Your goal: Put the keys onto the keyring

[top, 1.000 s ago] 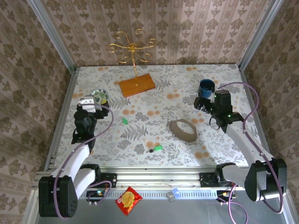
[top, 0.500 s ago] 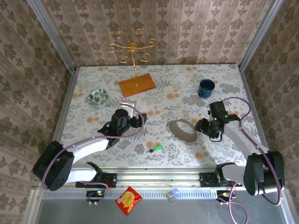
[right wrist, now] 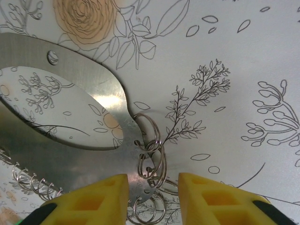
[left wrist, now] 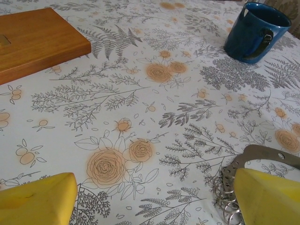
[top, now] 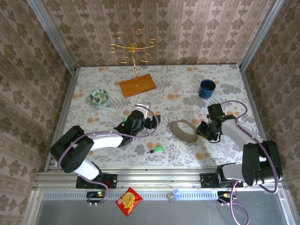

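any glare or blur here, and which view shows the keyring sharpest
Right wrist: sharpest on the keyring, whose metal catches a pale sheen; the yellow fingers at the bottom are slightly soft. Left wrist: cloth and blue mug crisp, near yellow fingers blurred. Top external: even light, soft shadows, no glare, green key too small for detail.

The flat grey metal oval keyring vanishes behind the right-hand finger of the left tool. Between the yellow fingers of the right tool, its small wire rings run off the bottom edge; whether they are pinched is unclear.
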Available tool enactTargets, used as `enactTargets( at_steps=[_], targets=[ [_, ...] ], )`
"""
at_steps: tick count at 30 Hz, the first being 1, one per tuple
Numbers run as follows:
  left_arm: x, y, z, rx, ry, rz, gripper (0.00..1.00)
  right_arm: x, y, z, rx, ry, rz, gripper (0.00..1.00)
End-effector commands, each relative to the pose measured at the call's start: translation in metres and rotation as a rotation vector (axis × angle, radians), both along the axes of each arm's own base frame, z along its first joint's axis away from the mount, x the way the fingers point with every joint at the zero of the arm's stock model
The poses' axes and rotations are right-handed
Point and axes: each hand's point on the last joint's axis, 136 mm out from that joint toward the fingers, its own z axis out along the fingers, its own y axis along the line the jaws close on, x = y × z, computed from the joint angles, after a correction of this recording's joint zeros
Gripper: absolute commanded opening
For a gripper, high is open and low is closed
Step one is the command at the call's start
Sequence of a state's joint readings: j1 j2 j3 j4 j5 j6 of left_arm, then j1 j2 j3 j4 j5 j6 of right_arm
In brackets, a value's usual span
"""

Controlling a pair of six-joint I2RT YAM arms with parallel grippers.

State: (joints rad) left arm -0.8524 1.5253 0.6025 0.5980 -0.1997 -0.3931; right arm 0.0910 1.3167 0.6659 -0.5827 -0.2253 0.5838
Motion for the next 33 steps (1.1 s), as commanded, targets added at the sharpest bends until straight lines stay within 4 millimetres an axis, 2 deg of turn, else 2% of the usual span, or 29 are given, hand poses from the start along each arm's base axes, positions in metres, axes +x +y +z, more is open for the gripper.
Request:
enactTargets(
  at_steps=[1, 7, 12, 22, 30, 33],
  targets=[
    [0.007, -0.005, 0.018, -0.061, -0.035, 0.03, 0.87, -0.006, 0.002, -0.01, 0.01, 0.037, -0.006, 0.32],
    [0.007, -0.002, 0.016, -0.054, -0.036, 0.039, 0.87, -0.006, 0.004, -0.015, 0.019, 0.049, -0.007, 0.28],
    [0.006, 0.001, 0.014, -0.051, -0.035, 0.047, 0.87, -0.004, 0.002, -0.016, 0.009, 0.051, -0.005, 0.2],
    [0.004, 0.009, 0.015, -0.034, -0.049, 0.063, 0.87, 0.015, -0.012, -0.004, -0.072, 0.041, 0.066, 0.06],
    [0.003, 0.018, 0.009, -0.015, -0.026, 0.079, 0.87, 0.036, -0.014, -0.003, -0.088, 0.045, 0.122, 0.08],
    [0.002, 0.021, 0.008, -0.007, -0.015, 0.082, 0.87, 0.043, -0.015, 0.0, -0.097, 0.036, 0.123, 0.17]
  ],
)
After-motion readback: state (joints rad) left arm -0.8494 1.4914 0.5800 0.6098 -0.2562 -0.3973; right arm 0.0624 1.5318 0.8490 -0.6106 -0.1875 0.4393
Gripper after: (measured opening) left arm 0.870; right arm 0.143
